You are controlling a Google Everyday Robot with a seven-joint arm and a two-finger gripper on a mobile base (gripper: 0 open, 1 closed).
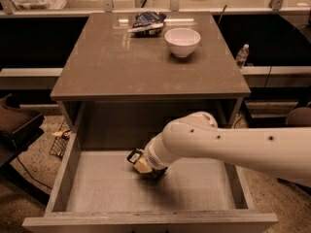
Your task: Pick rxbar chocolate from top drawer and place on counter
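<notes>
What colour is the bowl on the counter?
The bowl is white, camera view; gripper low in the top drawer.

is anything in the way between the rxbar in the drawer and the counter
Nothing visible. The gripper is down at the rxbar chocolate in the open top drawer; on the counter, the white bowl and snack bag sit near the far edge.

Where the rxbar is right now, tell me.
In the camera view, the rxbar is inside the drawer, left of centre and toward the back, right against the gripper, whose arm reaches in from the right.
</notes>
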